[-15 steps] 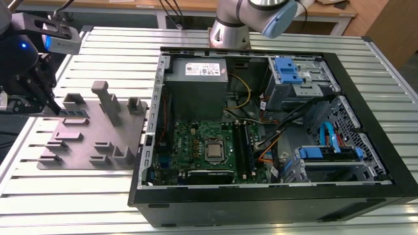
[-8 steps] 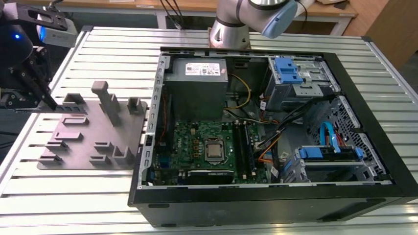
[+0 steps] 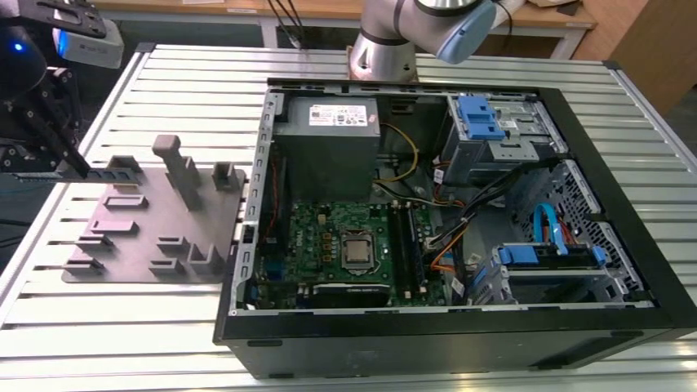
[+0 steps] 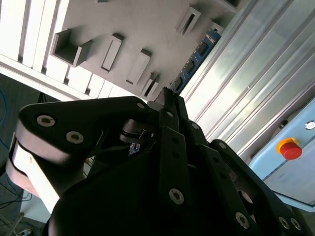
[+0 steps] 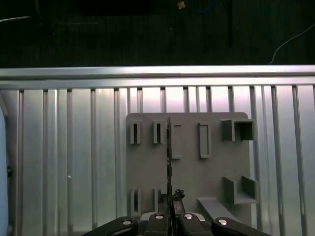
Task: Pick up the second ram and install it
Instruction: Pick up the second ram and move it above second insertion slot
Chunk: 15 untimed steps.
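Observation:
My gripper [image 3: 78, 170] hangs at the exterior view's far left, over the edge of the grey fixture plate [image 3: 153, 233]. It is shut on the second ram [image 3: 44, 173], a thin dark strip lying level at the fingertips. In the second wrist view the ram [image 4: 197, 56] shows as a blue-green board with black chips reaching out past the gripper [image 4: 167, 98]. In the first wrist view the ram [image 5: 169, 157] is seen edge-on above the plate [image 5: 192, 172], rising from the gripper [image 5: 170, 216]. The long black motherboard slots [image 3: 406, 241] lie inside the open case.
The open computer case [image 3: 250, 204] lies on the slatted metal table [image 3: 175, 90], holding a power supply [image 3: 326, 143], blue drive caddies [image 3: 479, 118] and loose cables [image 3: 479, 204]. The arm's base [image 3: 381, 49] stands behind it. A red stop button [image 4: 289, 147] sits beyond the table.

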Available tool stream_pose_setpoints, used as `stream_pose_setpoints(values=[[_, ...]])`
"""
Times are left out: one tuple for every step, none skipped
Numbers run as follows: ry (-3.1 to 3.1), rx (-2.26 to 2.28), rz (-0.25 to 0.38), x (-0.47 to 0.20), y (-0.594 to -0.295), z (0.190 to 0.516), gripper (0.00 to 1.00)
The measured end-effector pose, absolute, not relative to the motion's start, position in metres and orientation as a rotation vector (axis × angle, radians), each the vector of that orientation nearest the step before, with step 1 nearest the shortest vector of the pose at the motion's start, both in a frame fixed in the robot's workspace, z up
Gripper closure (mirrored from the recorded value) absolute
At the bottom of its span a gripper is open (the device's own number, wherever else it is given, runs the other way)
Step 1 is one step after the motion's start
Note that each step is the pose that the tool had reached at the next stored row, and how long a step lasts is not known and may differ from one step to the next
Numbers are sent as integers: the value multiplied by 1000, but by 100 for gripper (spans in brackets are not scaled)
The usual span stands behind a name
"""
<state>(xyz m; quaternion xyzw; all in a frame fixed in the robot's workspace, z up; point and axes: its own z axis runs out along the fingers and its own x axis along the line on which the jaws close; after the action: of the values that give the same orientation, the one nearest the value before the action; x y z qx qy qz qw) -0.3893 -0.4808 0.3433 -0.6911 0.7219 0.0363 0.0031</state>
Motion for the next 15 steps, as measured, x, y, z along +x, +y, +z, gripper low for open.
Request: stream_pose_setpoints(values=[[2263, -2167, 114, -389, -481, 345, 89], [2263, -2167, 114, -389, -481, 346, 89], [2263, -2167, 114, -389, -481, 348, 89], [2263, -2167, 114, -389, -481, 350, 89], [2263, -2167, 114, -389, -481, 351, 89], [2263, -2167, 114, -389, -481, 353, 89], [2263, -2167, 114, -389, -481, 354, 89], [2263, -2167, 114, -389, -481, 356, 89], [2263, -2167, 114, -389, -481, 358, 89], [2263, -2167, 114, -389, -481, 359, 89], [2263, -2167, 114, -389, -481, 360, 89], [2263, -2167, 114, -389, -481, 362, 89], [2263, -2167, 114, -389, -481, 363, 89], [2263, -2167, 114, -389, -481, 364, 89], [2263, -2167, 114, -389, -481, 366, 89]])
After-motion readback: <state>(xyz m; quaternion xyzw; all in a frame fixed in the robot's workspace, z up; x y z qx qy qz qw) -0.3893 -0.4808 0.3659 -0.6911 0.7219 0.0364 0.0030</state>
